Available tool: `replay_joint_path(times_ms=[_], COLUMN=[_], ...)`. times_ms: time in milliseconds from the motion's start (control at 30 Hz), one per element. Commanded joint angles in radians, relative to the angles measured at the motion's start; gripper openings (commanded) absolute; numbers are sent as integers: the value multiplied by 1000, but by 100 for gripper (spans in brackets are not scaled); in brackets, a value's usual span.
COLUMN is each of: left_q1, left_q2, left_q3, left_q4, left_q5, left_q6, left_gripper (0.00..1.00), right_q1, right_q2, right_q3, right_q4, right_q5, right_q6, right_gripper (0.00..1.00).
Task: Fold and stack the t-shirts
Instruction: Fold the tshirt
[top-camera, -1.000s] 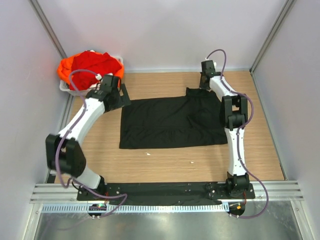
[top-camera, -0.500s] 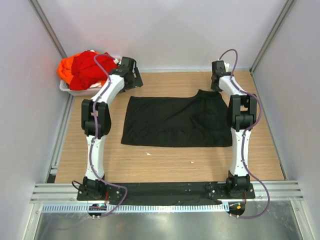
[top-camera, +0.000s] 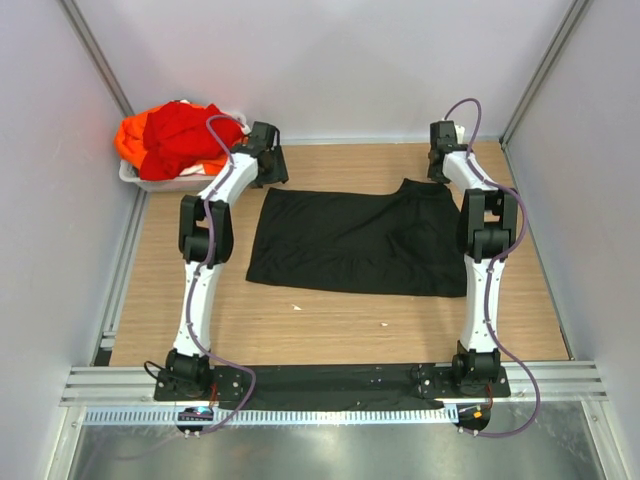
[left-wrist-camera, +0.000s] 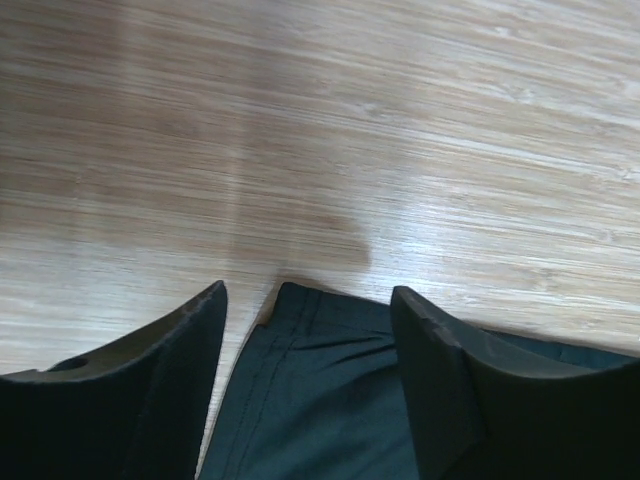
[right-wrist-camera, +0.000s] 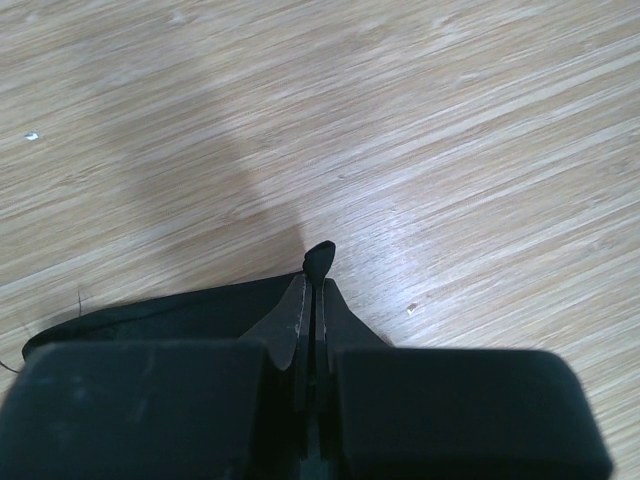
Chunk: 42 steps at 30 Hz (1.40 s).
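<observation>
three t-shirts are in view. the black t-shirt (top-camera: 350, 240) lies spread nearly flat on the wooden counter (top-camera: 330, 325), between the two arms, with its far right corner drawn up into a small peak. the red t-shirt (top-camera: 185, 128) and the orange t-shirt (top-camera: 128, 140) sit bunched together in the white tub (top-camera: 150, 183) at the far left corner of the counter. the red one lies on top and the orange one shows at the left side.

we see the left arm (top-camera: 205, 230) stretched out to the far left corner of the black t-shirt. in its wrist view the left jaws stand apart, with the fingers (left-wrist-camera: 150, 390) on either side of the shirt's hemmed corner. the cloth lies on the wood in the gap and is not pinched, so these jaws have hold of nothing.

the right arm (top-camera: 485, 230) reaches to the far right corner. the right jaws are pressed fully together, and a small nub of black cloth pokes out past their tips. we read this as a pinch on that corner of the black t-shirt.
</observation>
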Motion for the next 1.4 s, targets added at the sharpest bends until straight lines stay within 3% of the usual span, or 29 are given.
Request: replay_joint_path(times_ms=[0,100,300,400,500,633,1367], left_q1=[8,8,8,10,10,10,8], left_q2=[7,5,-18,-7,-8,-39,-282], left_q3=[-3,-42,-164,-161,-160,-163,-295], left_q4=[51,69,164,161,163,161,141], left_q5=[41,49,74,78,86,86,72], left_q6=[29,24,9,7,12,26,38], left_gripper=[65,55,47,33,8,0,0], right_q1=[3,3,3,3,3,3,21], right_q2=[-9,-5,-3,-2,-3,-11,-209], right_q3=[5,8,9,18,37,63,6], right_q4=[31,31,26,20,11,-14,-58], right_q5=[-5,-5,-8,-8,-12,-26,-100], right_q6=[-10,-10,-6,-6,-4,8,46], right_gripper=[1,1,1,1,1,1,1])
